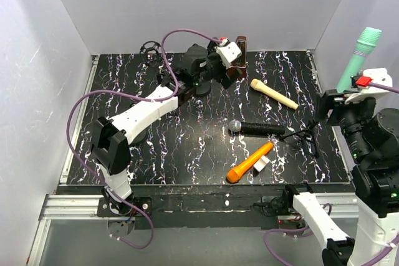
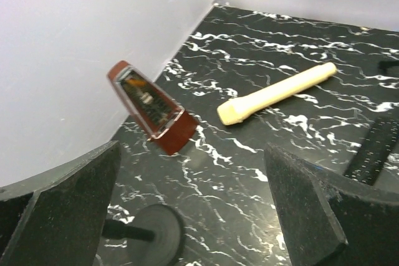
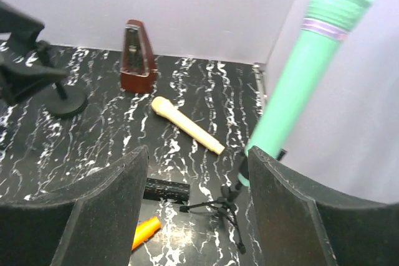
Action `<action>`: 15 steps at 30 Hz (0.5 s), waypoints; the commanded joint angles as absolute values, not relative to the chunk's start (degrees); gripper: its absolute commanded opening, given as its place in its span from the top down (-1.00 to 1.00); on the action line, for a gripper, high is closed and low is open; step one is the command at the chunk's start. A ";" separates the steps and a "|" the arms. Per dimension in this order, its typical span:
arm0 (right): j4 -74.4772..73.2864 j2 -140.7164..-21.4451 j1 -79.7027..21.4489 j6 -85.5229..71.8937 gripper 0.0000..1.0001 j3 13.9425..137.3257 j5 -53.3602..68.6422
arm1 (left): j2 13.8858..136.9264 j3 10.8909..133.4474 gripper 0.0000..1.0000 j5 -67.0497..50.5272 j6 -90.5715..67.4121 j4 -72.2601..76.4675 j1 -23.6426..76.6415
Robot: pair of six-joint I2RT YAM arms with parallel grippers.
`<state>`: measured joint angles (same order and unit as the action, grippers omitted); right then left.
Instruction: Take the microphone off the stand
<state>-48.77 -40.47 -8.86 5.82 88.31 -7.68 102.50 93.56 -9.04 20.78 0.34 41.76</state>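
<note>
Right wrist view with top external view for context. The green microphone (image 3: 287, 104) stands tilted in its tripod stand (image 3: 221, 207). Its lower end lies just ahead of the right gripper (image 3: 196, 160), close against the inner edge of that gripper's right-hand finger. Its head rises up and away to the gripper's right. The jaws of the right gripper are partly closed and hold nothing, and contact with the microphone cannot be confirmed. The left gripper (image 2: 192, 154) is fully spread and also empty. A metronome (image 2: 153, 109) stands just ahead of it to its left, and a cream microphone (image 2: 274, 95) lies ahead to its right on the table (image 1: 206, 91). This gripper is well apart from the stand. A black microphone (image 1: 257, 128) and an orange microphone (image 1: 249, 162) lie loose on the table, to the left of the right gripper.

Handling, as judged. The body appears rigid and smooth, tapering toward the foot, and probably light. The padded-looking head is the poorest place to pinch. The straight shaft above the clip offers parallel sides for the fingers, so a firm hold there, drawn along the microphone's own axis, seems soundest. The slender tripod looks easily tipped or dragged along if the clip binds.
</note>
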 commanded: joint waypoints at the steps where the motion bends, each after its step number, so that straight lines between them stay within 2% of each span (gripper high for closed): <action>1: -52.20 -44.11 -6.86 5.27 -0.42 94.29 -14.66 | 103.62 97.46 -0.96 -14.06 18.11 -3.69 42.89; 9: -54.40 -54.65 -0.62 3.16 -0.40 107.12 -18.81 | 106.43 103.71 -0.96 -17.31 14.07 -3.61 44.21; 13: -58.43 -62.74 3.24 2.99 -0.39 121.07 -17.67 | 109.15 104.85 -0.96 -26.69 9.77 3.85 44.56; 15: -60.72 -64.68 5.79 2.81 -0.39 124.00 -15.92 | 112.05 106.95 -0.96 -31.88 6.35 7.28 45.35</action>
